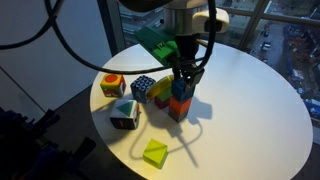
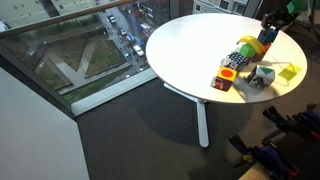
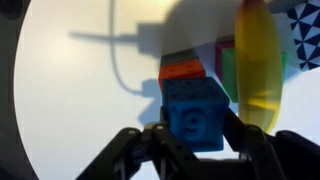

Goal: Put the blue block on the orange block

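We found the gripper (image 3: 197,132) pinching the blue block (image 3: 195,108) on opposite flat faces; we judged it light and rigid.

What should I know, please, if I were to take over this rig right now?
Hand: shut on the blue block, with a finger on each side.
Position: the blue block is directly over the orange block on the white table; I cannot tell whether it is fully seated.
Done: the block is picked up and brought over the target.
Left: settle it squarely, open the hand, lift away.
Caution: the checkered cube is close by, so probably best to withdraw straight up.
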